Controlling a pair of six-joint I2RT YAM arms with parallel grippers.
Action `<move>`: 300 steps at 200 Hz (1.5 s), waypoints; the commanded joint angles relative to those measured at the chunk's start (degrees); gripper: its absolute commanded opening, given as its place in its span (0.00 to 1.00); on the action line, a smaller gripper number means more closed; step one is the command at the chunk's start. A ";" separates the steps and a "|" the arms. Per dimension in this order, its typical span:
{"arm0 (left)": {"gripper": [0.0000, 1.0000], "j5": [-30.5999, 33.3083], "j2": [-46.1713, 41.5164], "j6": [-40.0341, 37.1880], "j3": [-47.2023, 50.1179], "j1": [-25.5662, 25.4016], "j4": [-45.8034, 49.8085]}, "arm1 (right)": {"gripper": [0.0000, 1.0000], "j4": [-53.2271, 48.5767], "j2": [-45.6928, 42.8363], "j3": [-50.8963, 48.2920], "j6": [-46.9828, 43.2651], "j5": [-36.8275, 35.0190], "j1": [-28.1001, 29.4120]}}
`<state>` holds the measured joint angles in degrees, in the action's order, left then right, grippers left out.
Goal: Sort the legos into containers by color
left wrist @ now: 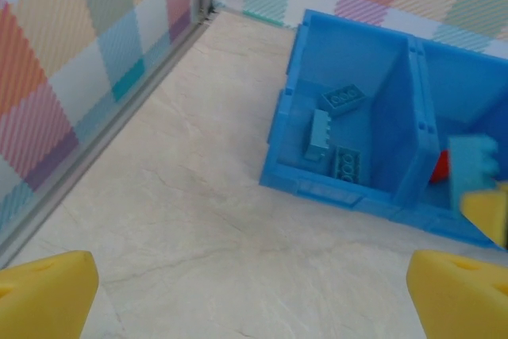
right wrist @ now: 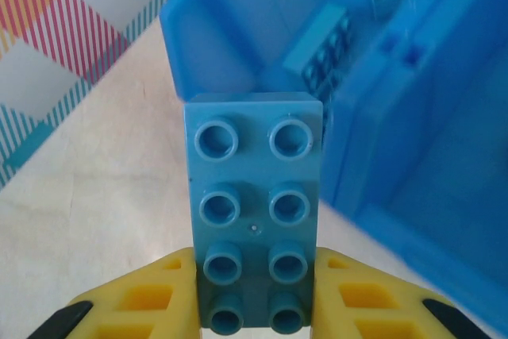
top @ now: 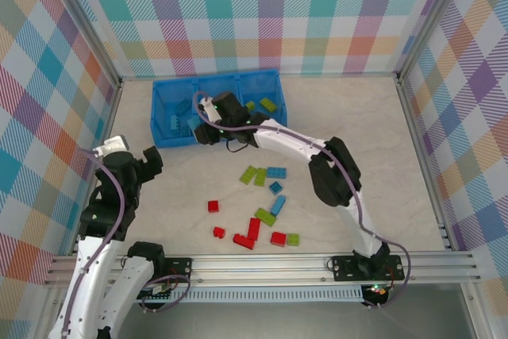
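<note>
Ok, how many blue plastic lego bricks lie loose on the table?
3 blue bricks: one right of the lime green bricks, one just nearer, one nearest. Others may be hidden.

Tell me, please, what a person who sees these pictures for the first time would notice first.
The eye goes first to the blue studded plastic brick, pinched in the right gripper at the near edge of the bright blue plastic bin tray, toward the far left of the pale tabletop. Next come the loose red, lime green and blue bricks scattered on it, nearer the arms' bases.
</note>
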<state>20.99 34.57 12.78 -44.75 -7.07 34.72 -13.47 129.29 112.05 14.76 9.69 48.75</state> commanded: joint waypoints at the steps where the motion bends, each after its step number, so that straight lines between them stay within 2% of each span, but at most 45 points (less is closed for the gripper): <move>1: 1.00 -9.24 2.52 -0.89 0.66 0.91 -1.41 | 0.27 1.15 4.70 10.45 -1.32 -0.76 -0.25; 38: 1.00 -10.05 2.45 -2.40 0.91 0.89 -2.81 | 0.30 -10.88 17.12 32.13 -3.90 -4.63 -0.76; 77: 1.00 -11.12 1.22 -3.41 1.51 0.98 -2.63 | 0.51 -24.50 27.27 52.30 -6.54 -5.74 -0.85; 113: 1.00 -11.71 1.24 -3.55 1.69 0.96 -2.73 | 0.51 -33.84 33.95 68.44 -7.94 -5.91 -0.86; 167: 1.00 -11.90 1.46 -3.72 1.75 0.95 -2.53 | 0.50 -46.27 28.37 68.65 -15.39 -9.16 -0.83; 213: 1.00 -13.38 2.28 -3.73 1.91 0.93 -2.69 | 0.61 -64.25 23.22 67.71 -28.24 -11.09 -0.81; 238: 1.00 -18.47 4.71 -2.69 2.08 0.95 -3.84 | 0.66 -68.12 18.81 59.34 -30.21 -14.45 -0.94; 260: 1.00 -25.35 7.82 2.79 2.16 0.50 -3.81 | 0.75 -70.52 13.35 49.91 -33.23 -13.92 -0.93; 284: 1.00 -31.23 9.64 10.37 4.00 -2.22 -3.01 | 0.88 -67.17 -0.62 27.80 -36.41 -12.07 -0.68; 300: 1.00 -30.52 8.87 13.94 6.71 -6.99 -3.69 | 0.95 -63.70 -9.86 14.15 -36.80 -13.11 -0.50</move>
<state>-4.58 44.42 18.55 -41.23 -8.97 32.14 -77.78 130.93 139.98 -18.15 -3.46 48.07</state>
